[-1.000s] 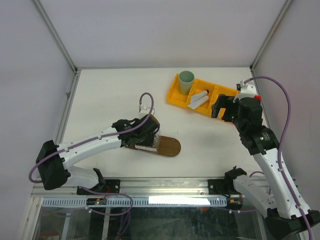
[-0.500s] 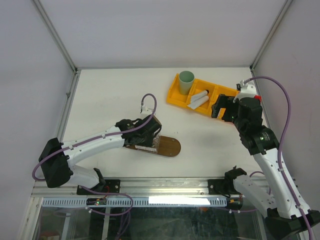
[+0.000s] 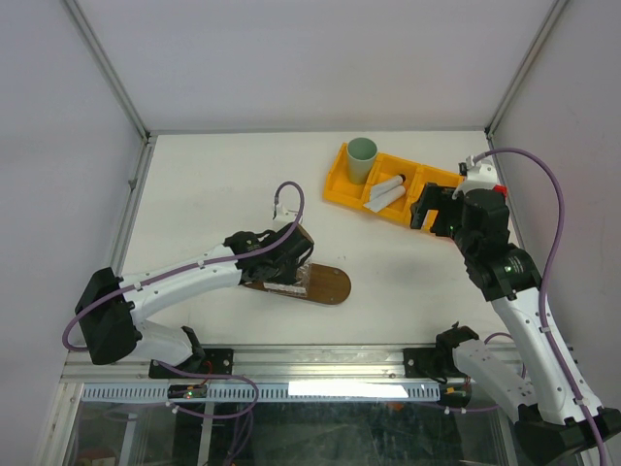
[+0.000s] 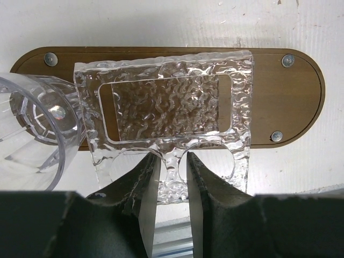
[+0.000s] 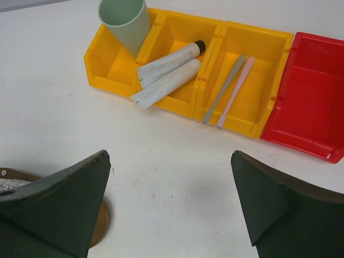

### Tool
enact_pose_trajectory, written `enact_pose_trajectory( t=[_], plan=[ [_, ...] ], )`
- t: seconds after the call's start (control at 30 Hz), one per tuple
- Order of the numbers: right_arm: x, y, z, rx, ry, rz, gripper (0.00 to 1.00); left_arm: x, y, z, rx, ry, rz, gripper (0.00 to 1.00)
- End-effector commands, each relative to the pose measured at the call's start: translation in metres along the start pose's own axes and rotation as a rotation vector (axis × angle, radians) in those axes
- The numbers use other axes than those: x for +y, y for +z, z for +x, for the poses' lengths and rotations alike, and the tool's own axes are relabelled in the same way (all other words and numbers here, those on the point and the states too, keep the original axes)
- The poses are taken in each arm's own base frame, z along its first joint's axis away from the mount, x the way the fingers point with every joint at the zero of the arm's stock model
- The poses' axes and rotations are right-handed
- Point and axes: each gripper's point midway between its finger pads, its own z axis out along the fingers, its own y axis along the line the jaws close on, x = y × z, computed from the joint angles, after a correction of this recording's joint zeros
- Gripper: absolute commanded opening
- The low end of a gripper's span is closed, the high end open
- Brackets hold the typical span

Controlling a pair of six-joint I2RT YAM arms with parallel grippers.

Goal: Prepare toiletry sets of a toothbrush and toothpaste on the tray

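Note:
The dark brown oval tray (image 4: 285, 97) lies on the white table; it also shows in the top view (image 3: 332, 284). A clear textured holder plate (image 4: 166, 102) rests on it. My left gripper (image 4: 172, 164) is closing on the plate's strip between two round holes. A clear glass (image 4: 32, 134) stands at the tray's left end. Two white tubes (image 5: 167, 75) and a grey brush (image 5: 224, 88) and pink brush (image 5: 236, 90) lie in the yellow bin (image 5: 107, 70). My right gripper (image 5: 169, 158) is open and empty, above bare table short of the bin.
A mint-green cup (image 5: 124, 24) stands in the yellow bin's left compartment. A red bin (image 5: 312, 102) adjoins the yellow one on the right. The tray's end (image 5: 99, 223) shows by my right gripper's left finger. Metal frame rails border the table.
My left gripper has closed further over the tray, and its cable loop has moved. The right arm has not moved.

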Motion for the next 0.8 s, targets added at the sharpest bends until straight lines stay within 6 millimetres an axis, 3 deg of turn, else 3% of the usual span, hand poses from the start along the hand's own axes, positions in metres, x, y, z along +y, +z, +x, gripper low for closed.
enact_pose_trajectory(
  t=[0.0,0.37,0.77],
  plan=[
    [0.0036,-0.0006,-0.0167,-0.066,-0.002,-0.013,0.99,-0.005,-0.0051,-0.0214,-0.072,-0.021,0.027,0.27],
    [0.0037,0.0001,-0.0171,-0.065,-0.004,-0.012,0.99,-0.0015,-0.0053,-0.0202,-0.084,0.039,0.036,0.22],
    [0.0033,-0.0001,-0.0168,-0.066,-0.003,-0.011,0.99,-0.0034,-0.0006,-0.0153,-0.061,0.006,0.031,0.23]
  ],
)
